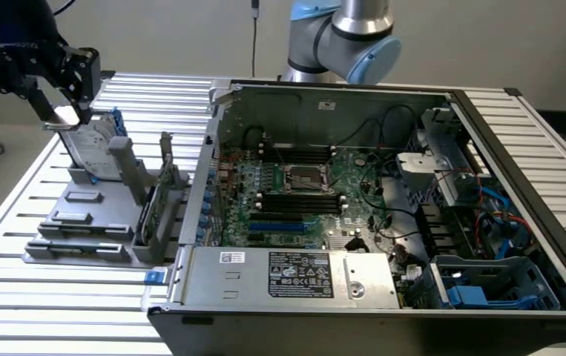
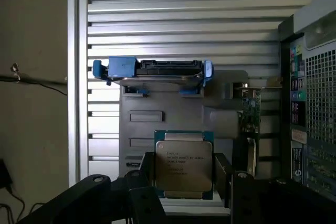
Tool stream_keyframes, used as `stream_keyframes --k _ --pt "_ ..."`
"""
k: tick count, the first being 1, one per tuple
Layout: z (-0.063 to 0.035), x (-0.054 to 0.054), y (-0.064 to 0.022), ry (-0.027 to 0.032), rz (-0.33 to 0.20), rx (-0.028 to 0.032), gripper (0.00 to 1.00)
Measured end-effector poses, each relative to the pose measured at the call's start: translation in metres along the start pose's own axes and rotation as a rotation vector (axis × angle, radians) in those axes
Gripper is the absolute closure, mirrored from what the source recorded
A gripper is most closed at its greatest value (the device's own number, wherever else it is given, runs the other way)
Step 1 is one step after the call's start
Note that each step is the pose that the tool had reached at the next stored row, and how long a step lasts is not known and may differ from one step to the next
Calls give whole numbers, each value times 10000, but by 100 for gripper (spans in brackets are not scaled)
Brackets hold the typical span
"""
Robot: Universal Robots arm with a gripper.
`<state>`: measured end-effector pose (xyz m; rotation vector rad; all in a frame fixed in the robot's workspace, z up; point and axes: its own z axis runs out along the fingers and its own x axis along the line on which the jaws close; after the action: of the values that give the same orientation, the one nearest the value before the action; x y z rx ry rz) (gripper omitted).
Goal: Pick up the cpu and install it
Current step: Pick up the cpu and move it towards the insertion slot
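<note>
While the jaws stand clamped on the cpu at the exterior view's left, the chip hangs above the hard drive and the grey fixture on the slatted bench. In the wrist view the cpu sits between the two fingers, held by its edges — a thin hold, I judge, so a jolt could tilt or drop it. Further right lies the open computer case, its socket well apart from the chip; a skewed cpu set there could bend contacts. Whether the socket's frame is open is hard to make out, and the case's lower front is cut off.
</note>
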<state>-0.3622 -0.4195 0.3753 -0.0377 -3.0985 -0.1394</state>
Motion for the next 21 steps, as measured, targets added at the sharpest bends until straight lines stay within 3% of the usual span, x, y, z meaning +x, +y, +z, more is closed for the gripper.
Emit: stream_keyframes --k 4,8,21 --pt "-136 -176 11 106 10 3 45" --pt "-175 -359 -5 203 20 5 45" --pt "-198 -947 -11 215 19 -2 45"
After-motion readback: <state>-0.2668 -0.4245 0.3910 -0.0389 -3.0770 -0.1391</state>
